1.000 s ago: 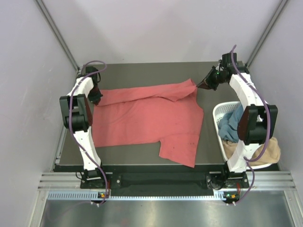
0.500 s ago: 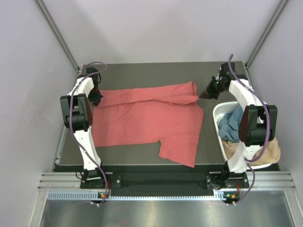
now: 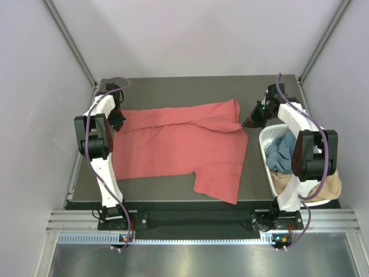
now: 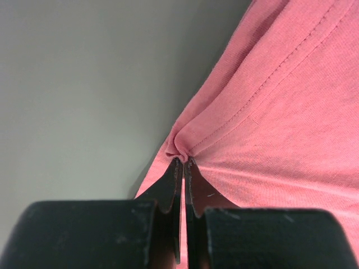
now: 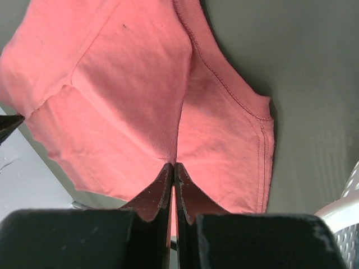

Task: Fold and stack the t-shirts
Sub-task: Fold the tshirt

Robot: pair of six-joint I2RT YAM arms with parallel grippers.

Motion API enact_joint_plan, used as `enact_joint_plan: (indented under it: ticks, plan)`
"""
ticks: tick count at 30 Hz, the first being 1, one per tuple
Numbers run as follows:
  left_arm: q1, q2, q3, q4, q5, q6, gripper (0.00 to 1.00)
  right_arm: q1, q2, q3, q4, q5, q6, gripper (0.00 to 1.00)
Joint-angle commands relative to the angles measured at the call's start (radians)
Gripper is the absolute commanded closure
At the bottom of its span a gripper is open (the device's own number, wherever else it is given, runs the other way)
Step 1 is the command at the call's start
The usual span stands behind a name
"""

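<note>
left gripper (image 3: 118,121): way over on the far side of the table (image 3: 173,86) from the basket (image 3: 266,135), jaws pinched together on the hem of the red shirt (image 3: 179,144). In its wrist view the tips (image 4: 182,162) have the stitched edge (image 4: 280,112) bunched into a little pucker, so it looks like a real bite, not a graze.

red shirt: spread across the table left of the basket and mostly flat. The strip along its far edge is folded over on itself, and one flap sticks out toward the near edge.

right gripper (image 3: 251,119): just beside the basket's far left corner, jaws closed tight on the shirt's other end. In its wrist view the cloth (image 5: 123,84) creases right into the tips (image 5: 174,166).

basket: holds a blue shirt (image 3: 282,147) and a tan shirt (image 3: 323,186), both crumpled and not folded yet.

how it handles: probably light, floppy cotton with zero stiffness, so it will likely sag in the middle between the two grips and drag on the tabletop. Not fragile and not slippery.

where to grab: hems, sleeve seams and corners look like the best bet. The doubled, stitched cloth there gives the jaws something to bite, while a pinch mid-panel would likely just lift a tent.
</note>
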Motion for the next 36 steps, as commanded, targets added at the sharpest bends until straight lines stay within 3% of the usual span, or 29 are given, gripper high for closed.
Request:
enact_joint_plan:
  ticks: [1, 9, 19, 29, 31, 34, 36]
  plan:
    - [0.007, 0.003, 0.013, -0.012, -0.039, -0.014, 1.00, 0.011, -0.074, 0.003, 0.038, -0.003, 0.009, 1.00]
    - [0.007, 0.003, 0.014, -0.013, -0.047, -0.012, 1.00, 0.034, -0.142, 0.037, -0.012, 0.025, 0.047, 1.00]
    - [0.007, 0.008, 0.014, -0.015, -0.057, -0.005, 1.00, 0.054, -0.174, -0.101, 0.034, 0.037, 0.095, 1.00]
    - [0.008, 0.006, -0.003, -0.015, -0.060, -0.009, 1.00, 0.052, -0.111, -0.157, 0.091, 0.065, 0.015, 1.00]
    - [0.008, 0.000, -0.015, -0.015, -0.063, -0.017, 0.99, 0.054, -0.106, -0.146, 0.101, 0.048, -0.044, 0.89]
    - [0.007, -0.036, -0.032, -0.012, -0.060, -0.035, 0.81, 0.062, -0.105, -0.082, 0.117, 0.107, -0.136, 0.68]
    - [0.007, -0.066, -0.032, -0.022, -0.068, -0.052, 0.70, 0.062, -0.091, -0.039, 0.184, 0.144, -0.178, 0.63]
